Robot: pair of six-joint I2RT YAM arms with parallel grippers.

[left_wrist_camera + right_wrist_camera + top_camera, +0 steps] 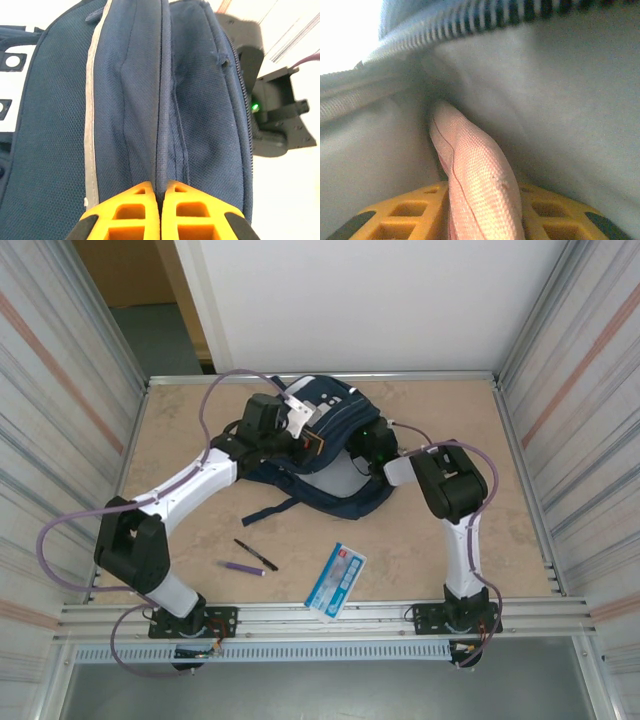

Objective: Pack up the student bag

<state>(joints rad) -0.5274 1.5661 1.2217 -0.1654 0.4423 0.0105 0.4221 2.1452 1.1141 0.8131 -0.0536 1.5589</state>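
1. The student bag lay toward the far middle of the bench. Three loose things lay nearer than it: a blue-and-white packet at the near edge, a purple pen to the packet's left, and a black pen just beyond the purple one. Both pens were apart from the bag.
2. A dark strap trailed from the bag's near side toward the pens without touching them.
3. The left gripper was at the bag's left side. Its orange fingers were pressed together on a raised seam fold of the navy cloth, so it held the bag itself.
4. A grey stripe ran along the cloth to the left of that fold, and a white patch showed further left.
5. The right gripper was inside the bag from its right side, with light grey lining around it and a zip above.
6. A pink pencil case lay between that gripper's fingers, which stood partway apart. Whether they pressed on the case or lay loose beside it could not be told.
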